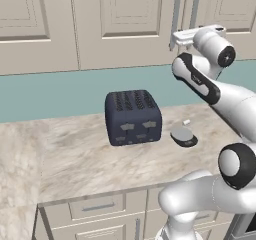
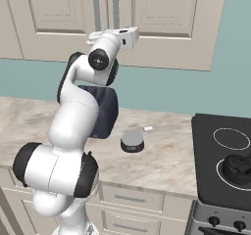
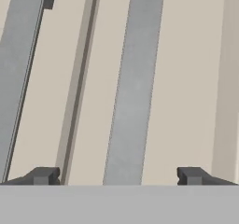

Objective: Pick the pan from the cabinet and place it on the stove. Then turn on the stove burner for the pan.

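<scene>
Hand view, left to right: one grey bar handle [image 3: 18,73] runs along the 9 o'clock edge, then the seam between two doors, then a second grey bar handle [image 3: 135,87] standing from 6 to 12 o'clock, squarely between my fingertips [image 3: 46,175]. My jaws are wide apart and hold nothing; the bar is not yet touched as far as I can tell.

Left base view: the toaster [image 1: 133,117] sits on the counter [image 1: 70,154], a small grey puck-like object [image 1: 183,135] at its 3 o'clock. My gripper [image 1: 173,38] is raised at 1 o'clock, at the foot of the cabinet [image 1: 132,19] handles.

Right base view: the stove [image 2: 223,160] lies at 4 o'clock, with a dark round object [image 2: 238,166] on its near ring. The stove burner [image 2: 231,138] behind it is bare.

Status: door closed, so the pan is presumably behind it, unseen. Nothing completed. Remaining, by my judgement: close on the bar, pull the door open, fetch the pan, set it on the ring, turn the knob [image 2: 214,221].
</scene>
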You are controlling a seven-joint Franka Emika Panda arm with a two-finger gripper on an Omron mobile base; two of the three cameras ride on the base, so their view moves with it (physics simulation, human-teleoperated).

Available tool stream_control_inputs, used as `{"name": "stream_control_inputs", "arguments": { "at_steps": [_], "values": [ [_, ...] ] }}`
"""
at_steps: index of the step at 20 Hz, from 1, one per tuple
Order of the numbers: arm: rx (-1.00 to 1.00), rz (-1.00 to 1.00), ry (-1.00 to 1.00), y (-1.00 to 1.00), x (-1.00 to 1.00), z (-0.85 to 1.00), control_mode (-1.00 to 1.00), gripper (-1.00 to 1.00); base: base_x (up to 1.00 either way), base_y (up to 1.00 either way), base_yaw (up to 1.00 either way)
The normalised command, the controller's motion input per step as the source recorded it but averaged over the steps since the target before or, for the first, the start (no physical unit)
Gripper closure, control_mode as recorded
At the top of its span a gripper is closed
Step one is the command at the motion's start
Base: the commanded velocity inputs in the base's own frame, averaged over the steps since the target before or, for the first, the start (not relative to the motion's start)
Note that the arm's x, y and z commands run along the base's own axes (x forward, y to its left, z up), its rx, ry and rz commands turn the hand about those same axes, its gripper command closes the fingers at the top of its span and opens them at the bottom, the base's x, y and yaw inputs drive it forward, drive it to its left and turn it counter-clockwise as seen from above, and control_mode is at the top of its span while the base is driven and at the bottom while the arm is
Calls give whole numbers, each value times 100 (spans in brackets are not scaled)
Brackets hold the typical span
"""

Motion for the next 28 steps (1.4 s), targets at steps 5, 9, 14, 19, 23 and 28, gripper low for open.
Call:
{"name": "stream_control_inputs", "arguments": {
  "at_steps": [5, 9, 14, 19, 23, 28],
  "values": [
    [0, -3, 4, 21, 45, -7, -100, 100, 0, 0, 0],
    [0, -3, 0, 31, 39, -4, -100, 100, 0, 0, 0],
    [0, -2, 0, 25, 23, -4, -100, 100, 0, 0, 0],
    [-3, 0, 2, 6, 1, 0, -100, 100, 0, 0, 0],
    [-5, 0, 4, -7, -6, 0, -100, 100, 0, 0, 0],
    [-8, 0, 4, -26, -23, 0, -100, 100, 0, 0, 0]
  ]
}}
